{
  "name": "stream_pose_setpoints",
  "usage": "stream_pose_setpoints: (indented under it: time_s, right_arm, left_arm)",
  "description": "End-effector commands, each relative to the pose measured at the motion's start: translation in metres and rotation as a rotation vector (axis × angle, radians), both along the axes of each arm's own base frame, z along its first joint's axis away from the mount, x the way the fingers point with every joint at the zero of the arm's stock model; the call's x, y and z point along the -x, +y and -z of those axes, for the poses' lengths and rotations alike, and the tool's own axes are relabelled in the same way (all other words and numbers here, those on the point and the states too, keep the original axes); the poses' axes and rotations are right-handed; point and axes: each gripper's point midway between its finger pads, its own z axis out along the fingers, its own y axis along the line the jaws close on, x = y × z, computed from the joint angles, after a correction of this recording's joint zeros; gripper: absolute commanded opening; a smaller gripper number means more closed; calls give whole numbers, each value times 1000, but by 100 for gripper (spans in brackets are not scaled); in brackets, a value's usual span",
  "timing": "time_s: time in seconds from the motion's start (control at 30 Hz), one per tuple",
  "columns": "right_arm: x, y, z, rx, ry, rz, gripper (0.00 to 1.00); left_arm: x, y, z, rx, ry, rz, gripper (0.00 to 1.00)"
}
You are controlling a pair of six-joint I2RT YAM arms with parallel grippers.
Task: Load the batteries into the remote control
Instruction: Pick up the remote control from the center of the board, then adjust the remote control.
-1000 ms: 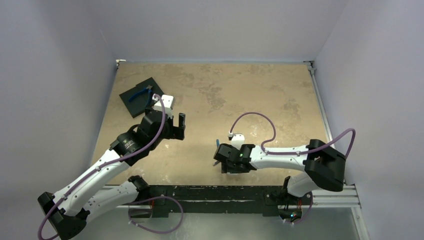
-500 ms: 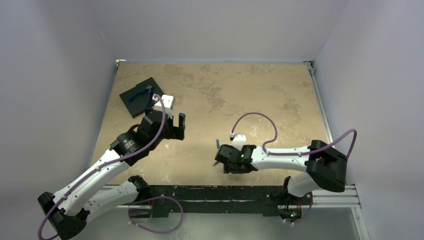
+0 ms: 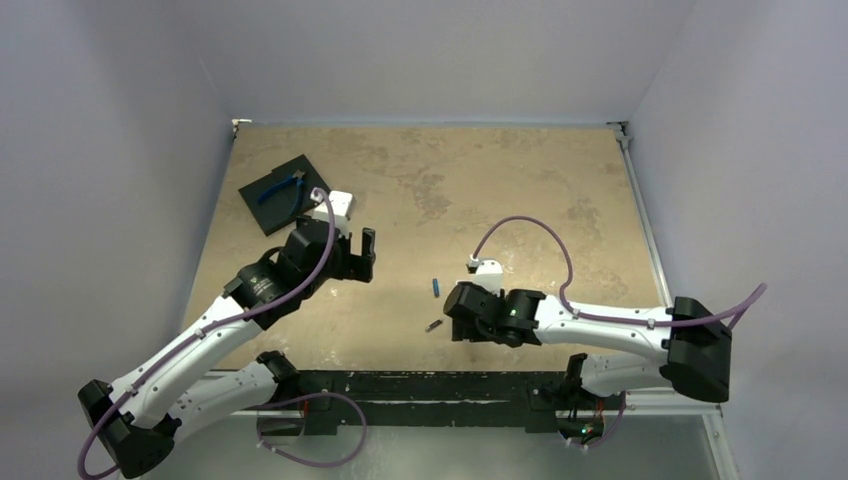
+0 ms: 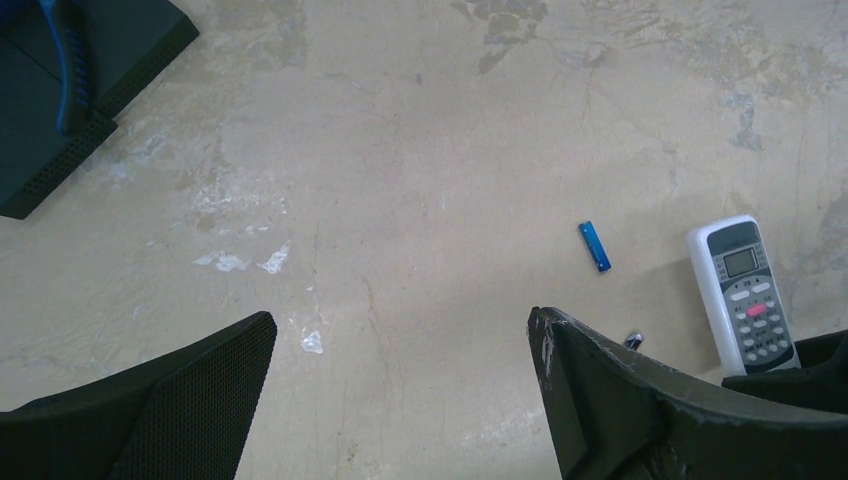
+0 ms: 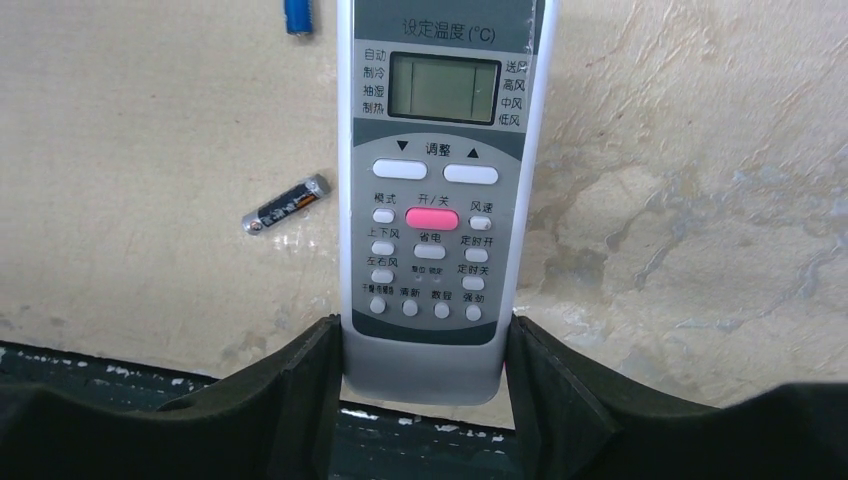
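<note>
The white remote control (image 5: 440, 180) lies face up, screen and buttons showing, with my right gripper (image 5: 425, 340) shut on its lower end, one finger on each long side. Whether it rests on the table I cannot tell. The dark battery (image 5: 286, 204) lies just left of the remote, and the blue battery (image 5: 297, 16) lies farther up. In the top view both batteries, blue (image 3: 435, 288) and dark (image 3: 434, 325), lie left of my right gripper (image 3: 468, 312). The left gripper (image 4: 400, 325) hangs open over bare table, well left of the remote control (image 4: 742, 292).
A black square pad (image 3: 280, 192) with blue-handled pliers (image 3: 283, 187) sits at the far left, behind my left arm. The table's near edge and its dark rail (image 5: 430, 440) run just below the remote's held end.
My right gripper narrowed onto the remote and rose a little. The left gripper crept slightly right and stayed open.
</note>
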Motion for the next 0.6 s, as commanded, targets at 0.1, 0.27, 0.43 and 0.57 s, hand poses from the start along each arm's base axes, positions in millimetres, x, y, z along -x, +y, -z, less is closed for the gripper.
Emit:
stream_pose_setpoints:
  time_s: [0.1, 0.27, 0.43, 0.57]
  right_arm:
    - [-10, 2, -32, -46, -133, -129, 0]
    - [-12, 18, -59, -102, -215, -294, 0]
    - [-15, 30, -86, -89, -290, -457, 0]
    - [-15, 42, -101, -95, -344, -571, 0]
  left_arm:
    - [2, -22, -3, 107, 24, 52, 99]
    - [15, -47, -1, 215, 82, 149, 99]
    - [32, -76, -2, 353, 160, 257, 98]
    - [41, -88, -5, 425, 213, 311, 97]
